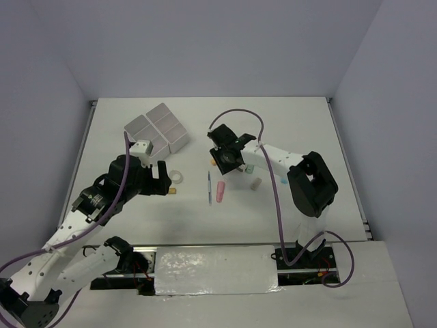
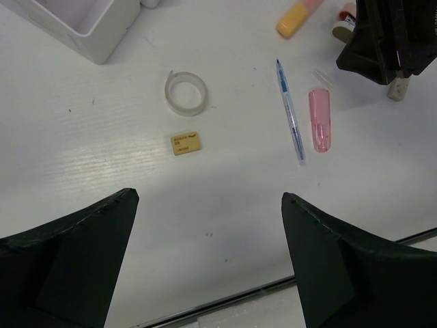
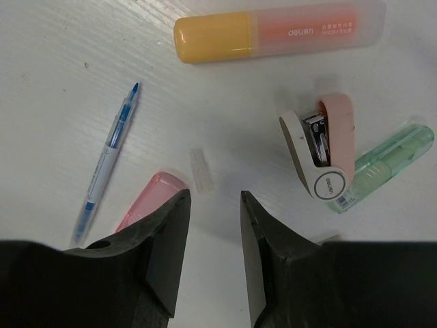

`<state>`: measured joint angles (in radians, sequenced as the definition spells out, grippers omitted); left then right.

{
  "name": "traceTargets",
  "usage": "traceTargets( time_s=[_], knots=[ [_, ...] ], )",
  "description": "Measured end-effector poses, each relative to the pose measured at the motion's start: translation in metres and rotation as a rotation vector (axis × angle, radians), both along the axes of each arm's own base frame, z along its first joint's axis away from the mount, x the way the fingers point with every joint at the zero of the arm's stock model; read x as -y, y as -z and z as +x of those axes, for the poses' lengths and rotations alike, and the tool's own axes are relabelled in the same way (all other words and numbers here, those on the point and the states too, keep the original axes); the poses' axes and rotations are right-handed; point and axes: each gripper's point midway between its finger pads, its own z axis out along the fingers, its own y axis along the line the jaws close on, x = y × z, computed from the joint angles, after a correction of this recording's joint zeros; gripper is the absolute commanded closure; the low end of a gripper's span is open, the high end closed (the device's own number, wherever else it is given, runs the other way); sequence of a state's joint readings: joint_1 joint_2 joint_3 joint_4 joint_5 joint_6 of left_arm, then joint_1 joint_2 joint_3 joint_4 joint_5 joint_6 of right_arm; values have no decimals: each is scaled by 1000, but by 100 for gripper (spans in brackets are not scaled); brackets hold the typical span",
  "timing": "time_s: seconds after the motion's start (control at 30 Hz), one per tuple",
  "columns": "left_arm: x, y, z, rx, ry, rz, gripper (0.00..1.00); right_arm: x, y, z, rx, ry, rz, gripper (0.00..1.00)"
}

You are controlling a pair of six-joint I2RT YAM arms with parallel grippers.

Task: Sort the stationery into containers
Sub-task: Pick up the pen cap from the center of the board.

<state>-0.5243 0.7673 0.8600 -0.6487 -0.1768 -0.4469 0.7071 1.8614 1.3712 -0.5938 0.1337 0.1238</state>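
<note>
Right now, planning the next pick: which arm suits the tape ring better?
Left. The left gripper, open, faces the tape ring ahead; the right gripper hovers by the pink marker, farther off.

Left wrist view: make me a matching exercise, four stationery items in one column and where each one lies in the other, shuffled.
Items
1. tape ring
2. tan eraser
3. blue pen
4. orange marker

Places
A. lying alongside the pink marker
B. at the top edge of the view
C. nearest the white container
D. just below the tape ring in the view

Pairs: 1-C, 2-D, 3-A, 4-B.
</note>
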Motion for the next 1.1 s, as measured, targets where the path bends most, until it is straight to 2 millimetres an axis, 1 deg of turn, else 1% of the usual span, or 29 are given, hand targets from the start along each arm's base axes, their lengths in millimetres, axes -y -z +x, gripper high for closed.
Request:
traceTargets(
  time_s=[0.23,0.47,0.7,0.93,1.1],
  knots=[
    [2,7,3,-26,3,15,1,-2,6,-1,-16,-25,-3,59],
    [6,7,2,-29,20,5,1,-8,13,-3,-38,-50,12,60],
    [8,7,3,-29,26,0,1,-8,32,-6,-71,-57,-10,62],
    [10,8,4,-37,38,-2,1,-8,35,-5,-72,-57,-11,64],
    [11,8,3,-37,40,-2,1,-7,45,-7,-83,-57,-20,65]
  ],
)
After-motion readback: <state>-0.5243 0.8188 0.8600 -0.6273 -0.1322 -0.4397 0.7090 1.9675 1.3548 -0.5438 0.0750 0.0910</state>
